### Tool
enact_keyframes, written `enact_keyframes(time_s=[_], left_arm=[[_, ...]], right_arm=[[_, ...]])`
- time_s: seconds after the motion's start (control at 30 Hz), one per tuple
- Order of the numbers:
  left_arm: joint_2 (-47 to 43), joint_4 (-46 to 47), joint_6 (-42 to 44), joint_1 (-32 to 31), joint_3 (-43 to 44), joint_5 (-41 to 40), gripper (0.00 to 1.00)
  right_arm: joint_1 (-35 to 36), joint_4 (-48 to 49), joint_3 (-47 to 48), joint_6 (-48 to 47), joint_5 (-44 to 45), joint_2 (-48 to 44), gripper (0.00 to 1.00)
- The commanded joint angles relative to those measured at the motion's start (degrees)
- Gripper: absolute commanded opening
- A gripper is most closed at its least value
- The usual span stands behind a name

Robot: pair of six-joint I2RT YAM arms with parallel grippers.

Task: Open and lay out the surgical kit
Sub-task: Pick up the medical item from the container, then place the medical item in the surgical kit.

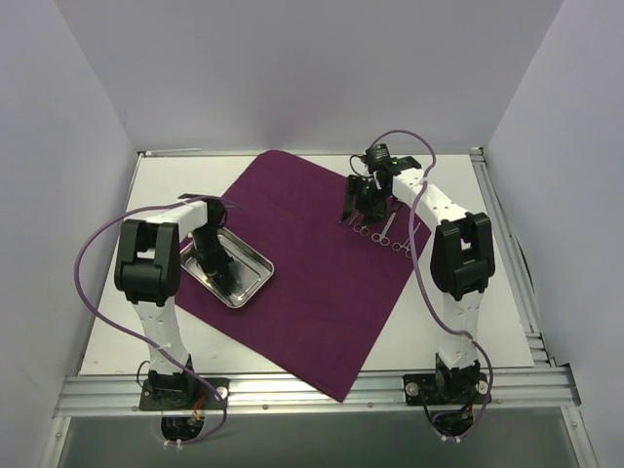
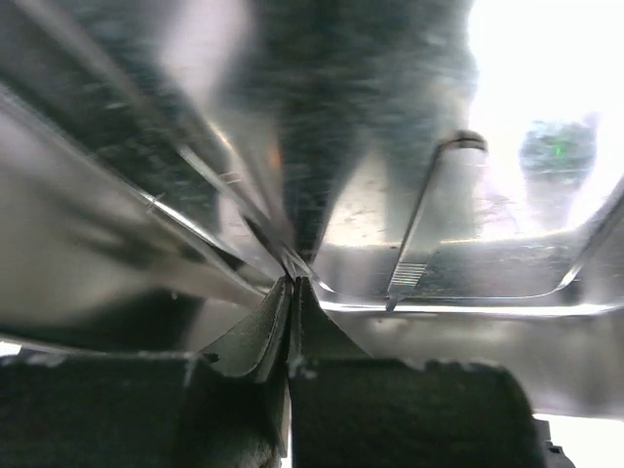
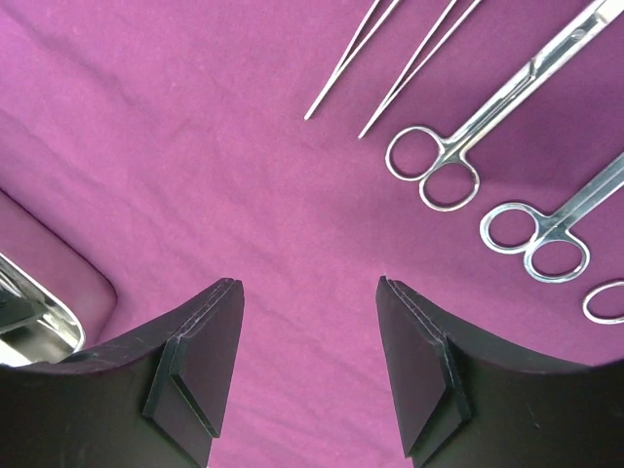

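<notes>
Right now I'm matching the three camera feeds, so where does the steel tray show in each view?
Top external: steel tray left of centre, on the purple cloth.
Left wrist: its shiny inside fills the frame.
Right wrist: one corner at the lower left edge.
Shared landmark: the purple cloth, in top and right wrist views.

Top view: the left fingers (image 1: pixel 215 263) cover part of the steel tray (image 1: pixel 250 275) floor; the laid-out instruments (image 1: pixel 378 232) are small but include recognisable scissors. Left wrist view: the tray interior is blurred, with glare at one corner. Right wrist view: picture edges cut off the instruments' far ends and most of the tray.
</notes>
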Motion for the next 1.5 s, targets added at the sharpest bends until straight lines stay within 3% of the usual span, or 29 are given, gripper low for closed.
enact_keyframes(time_s=[0.0, 0.37, 0.5, 0.53, 0.63, 0.77, 1.0, 1.1, 1.13, 1.23, 1.47], left_arm=[[-2.19, 4.28, 0.46, 0.08, 2.96, -2.09, 0.02], [-14.67, 2.16, -0.24, -0.54, 6.66, -4.39, 0.02], [-18.09, 6.71, 1.16, -0.54, 6.57, 2.45, 0.02], [-19.93, 8.3, 1.77, -0.71, 6.4, 4.74, 0.02], [-23.01, 18.13, 4.58, -0.89, 4.91, 17.47, 0.02], [-26.62, 31.31, 5.56, -1.33, 2.97, 27.95, 0.02], [-28.03, 42.66, 5.47, -1.42, 3.14, 42.36, 0.02], [-29.43, 47.49, 3.1, -1.51, 1.4, 45.18, 0.02], [-30.13, 48.21, 2.66, -1.51, 0.86, 45.36, 0.02], [-30.67, 51.19, 0.91, -1.51, -1.07, 47.47, 0.02], [-32.16, 53.3, -0.68, -1.42, -2.57, 48.61, 0.02]], right_arm=[[0.68, -1.38, 2.37, -0.65, 1.83, -3.37, 0.57], [3.14, -1.02, 5.45, -1.79, 3.15, -3.54, 0.58], [2.44, 1.42, 7.04, -3.99, -8.06, -2.93, 0.59], [1.92, 5.35, 6.6, -3.65, -18.46, -2.84, 0.59], [2.52, 19.03, 2.21, 2.4, -36.5, -3.01, 0.59], [4.46, 33.49, -1.74, 10.14, -46.57, -4.15, 0.59], [8.23, 60.9, -10.0, 28.94, -54.41, -6.88, 0.6], [8.15, 84.58, -16.06, 46.83, -55.21, -7.15, 0.59], [7.89, 106.07, -17.9, 63.6, -55.21, -6.62, 0.57], [7.36, 132.51, -20.65, 83.42, -53.9, -2.32, 0.52], [7.88, 118.69, -21.17, 72.39, -54.95, -5.39, 0.46]])
